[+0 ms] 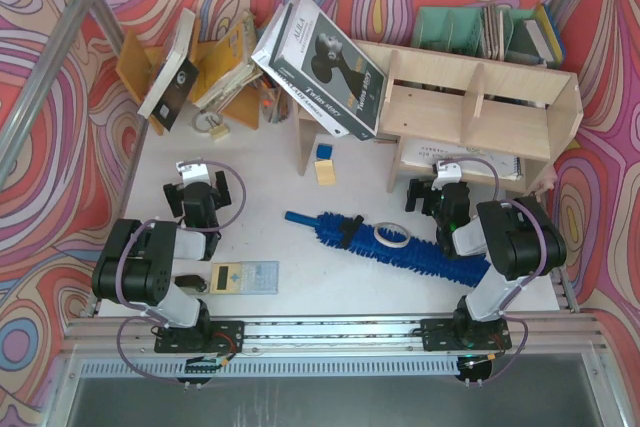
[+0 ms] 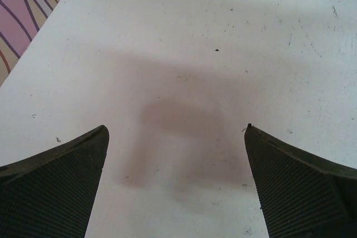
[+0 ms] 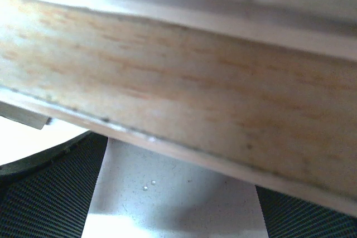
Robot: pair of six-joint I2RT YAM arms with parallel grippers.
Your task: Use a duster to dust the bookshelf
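Observation:
The bookshelf (image 1: 480, 107) is a pale plywood unit at the back right, with upright dividers and a lower tier. The blue fluffy duster (image 1: 420, 247) lies flat on the white table in front of it, its dark blue handle (image 1: 300, 218) pointing left. My right gripper (image 1: 446, 171) is open and empty, just in front of the shelf's lower tier; the duster lies nearer me, under the arm. In the right wrist view (image 3: 178, 193) a wooden shelf edge (image 3: 184, 87) fills the frame close ahead. My left gripper (image 1: 197, 171) is open and empty over bare table (image 2: 175, 137), left of the duster.
A large book (image 1: 325, 67) leans on the shelf's left end. A green file organizer (image 1: 480, 32) stands behind the shelf and an orange book rack (image 1: 200, 67) at the back left. A tape ring (image 1: 391, 238) rests on the duster. A calculator (image 1: 242, 276) lies near the left arm. Small blocks (image 1: 324, 167) lie mid-table.

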